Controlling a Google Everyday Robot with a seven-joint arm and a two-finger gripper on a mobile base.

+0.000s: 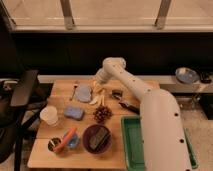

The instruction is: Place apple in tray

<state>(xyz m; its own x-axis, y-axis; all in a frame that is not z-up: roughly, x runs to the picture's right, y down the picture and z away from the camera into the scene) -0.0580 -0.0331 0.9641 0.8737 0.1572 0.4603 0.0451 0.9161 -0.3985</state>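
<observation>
Gripper [98, 86] hangs near the table [59, 95] far edge, grip unclear; tray [131, 150] fills the near right corner

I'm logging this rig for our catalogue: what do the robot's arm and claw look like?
The arm is off-white, a smooth, thick, rounded shell narrowing toward a bulbous joint. No cables show, but a row of small dark dots runs along the shell. The claw, over the far side of the wooden table, looks pale like the arm; finer detail cannot be made out.
</observation>
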